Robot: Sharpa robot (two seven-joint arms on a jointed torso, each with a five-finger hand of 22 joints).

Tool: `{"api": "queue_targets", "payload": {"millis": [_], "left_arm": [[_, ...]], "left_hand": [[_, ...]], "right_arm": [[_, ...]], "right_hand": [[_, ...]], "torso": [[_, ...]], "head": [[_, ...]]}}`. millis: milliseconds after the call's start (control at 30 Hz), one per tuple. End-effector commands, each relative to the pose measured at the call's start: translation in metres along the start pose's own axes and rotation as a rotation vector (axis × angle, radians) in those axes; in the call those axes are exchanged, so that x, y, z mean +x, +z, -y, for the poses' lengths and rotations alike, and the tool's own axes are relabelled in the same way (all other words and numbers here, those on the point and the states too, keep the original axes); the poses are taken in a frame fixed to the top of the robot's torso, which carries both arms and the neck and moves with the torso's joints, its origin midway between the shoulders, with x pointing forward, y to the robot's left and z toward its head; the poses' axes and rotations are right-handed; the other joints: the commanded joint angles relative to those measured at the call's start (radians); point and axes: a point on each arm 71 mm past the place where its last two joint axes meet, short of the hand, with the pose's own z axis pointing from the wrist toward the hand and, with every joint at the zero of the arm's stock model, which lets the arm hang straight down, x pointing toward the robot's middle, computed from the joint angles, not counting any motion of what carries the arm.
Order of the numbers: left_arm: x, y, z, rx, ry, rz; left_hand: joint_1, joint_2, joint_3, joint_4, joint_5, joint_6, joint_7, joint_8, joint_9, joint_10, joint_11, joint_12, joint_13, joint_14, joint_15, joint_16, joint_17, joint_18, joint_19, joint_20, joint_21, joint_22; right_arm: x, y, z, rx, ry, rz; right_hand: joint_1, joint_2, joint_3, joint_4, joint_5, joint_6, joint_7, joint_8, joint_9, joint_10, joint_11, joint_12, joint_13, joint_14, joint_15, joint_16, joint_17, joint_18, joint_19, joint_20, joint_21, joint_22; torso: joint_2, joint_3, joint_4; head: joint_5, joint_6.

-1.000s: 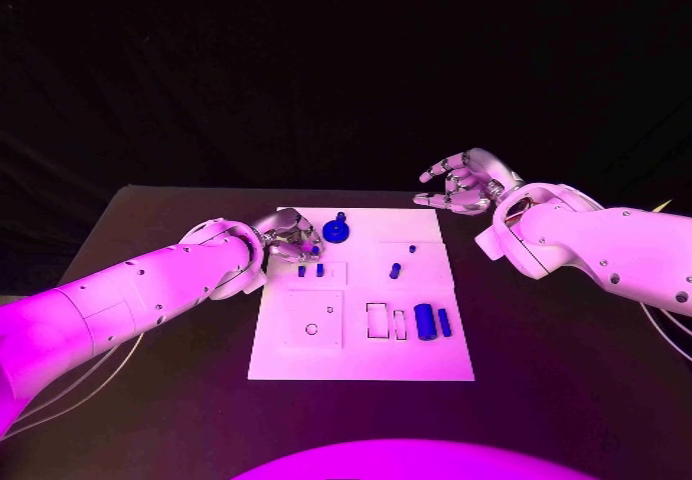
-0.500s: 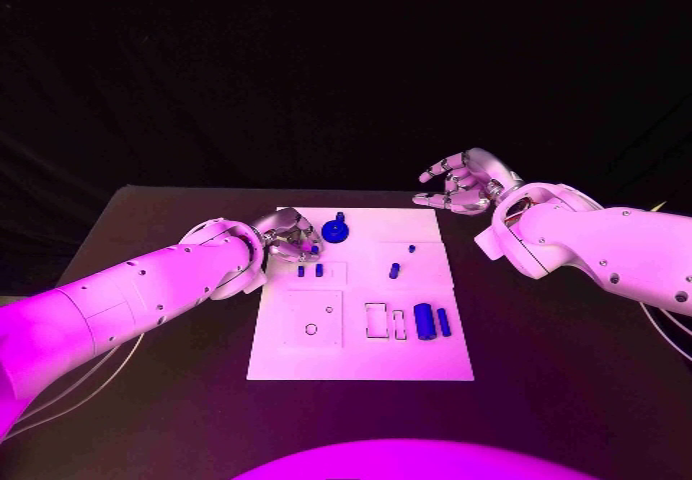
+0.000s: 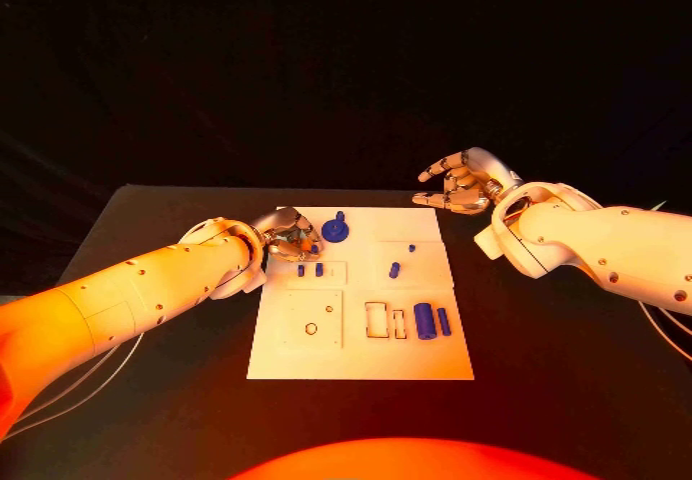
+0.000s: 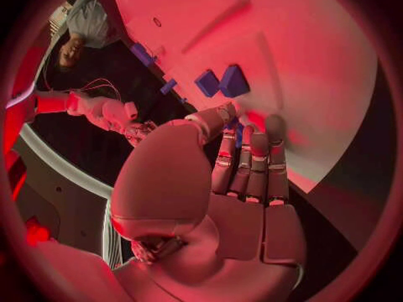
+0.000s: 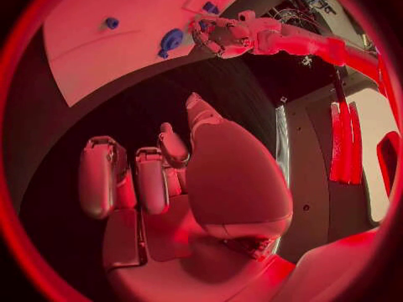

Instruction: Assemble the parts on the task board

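Observation:
The white task board [image 3: 361,345] lies mid-table. My left hand [image 3: 293,236] hovers at its far left corner with fingers curled; in the left wrist view a sliver of a small blue part [image 4: 239,133] shows pinched between thumb and fingers [image 4: 252,161]. Just beyond them two small blue parts [image 4: 221,82] stand in a recess [image 3: 310,269]. A round blue part with a knob [image 3: 336,230] sits to the right of that hand. My right hand [image 3: 464,182] hangs past the board's far right corner, loosely curled and holding nothing [image 5: 160,174].
A blue peg [image 3: 395,269] stands mid-board, and a thick blue cylinder [image 3: 424,320] and a thin one [image 3: 444,321] lie at the right beside several outlined slots [image 3: 378,318]. Black table [image 3: 562,350] surrounds the board.

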Motion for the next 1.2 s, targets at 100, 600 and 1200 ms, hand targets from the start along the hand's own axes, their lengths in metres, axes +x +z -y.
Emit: {"api": "queue_targets", "payload": {"millis": [100, 600, 1200], "left_arm": [[0.0021, 0.0005, 0.0008, 0.002, -0.001, -0.006], [0.0026, 0.0015, 0.0024, 0.01, -0.004, -0.004], [0.0026, 0.0016, 0.0046, 0.021, -0.009, 0.002]], "left_hand": [[-0.006, 0.023, -0.022, 0.004, -0.01, 0.021, 0.008, 0.008, 0.025, 0.002, 0.004, 0.015, -0.005, -0.005, 0.002, 0.019, -0.008, -0.057, 0.007, 0.007, -0.006, 0.003], [-0.005, 0.022, -0.023, 0.003, -0.011, 0.017, 0.008, 0.005, 0.023, 0.003, 0.004, 0.017, -0.006, -0.005, 0.002, 0.022, -0.011, -0.057, 0.007, 0.007, -0.006, 0.004], [-0.004, 0.024, -0.022, 0.003, -0.011, 0.018, 0.008, 0.004, 0.022, 0.005, 0.004, 0.019, -0.006, -0.004, 0.002, 0.022, -0.01, -0.057, 0.007, 0.007, -0.005, 0.004]], "right_arm": [[0.0007, 0.0, -0.0006, -0.003, -0.001, -0.003], [0.0007, 0.0001, -0.0005, -0.003, -0.001, -0.003], [0.0008, 0.0005, -0.0003, -0.002, -0.001, -0.004]], "right_hand": [[-0.045, 0.007, 0.037, 0.008, 0.008, -0.002, -0.006, 0.026, 0.008, -0.013, -0.007, 0.007, -0.003, 0.066, -0.002, -0.012, 0.095, 0.018, 0.015, -0.011, -0.015, 0.124], [-0.045, 0.007, 0.037, 0.008, 0.008, -0.002, -0.006, 0.026, 0.008, -0.013, -0.007, 0.007, -0.003, 0.066, -0.002, -0.012, 0.095, 0.018, 0.015, -0.011, -0.015, 0.124], [-0.045, 0.007, 0.037, 0.008, 0.008, -0.002, -0.006, 0.026, 0.008, -0.013, -0.007, 0.007, -0.003, 0.066, -0.002, -0.012, 0.095, 0.018, 0.015, -0.011, -0.015, 0.124]], "torso": [[0.0, 0.0, 0.0002], [0.0, -0.0004, 0.0001], [0.0, 0.0, 0.0007]], "head": [[-0.001, 0.001], [-0.004, 0.002], [-0.005, 0.001]]}}
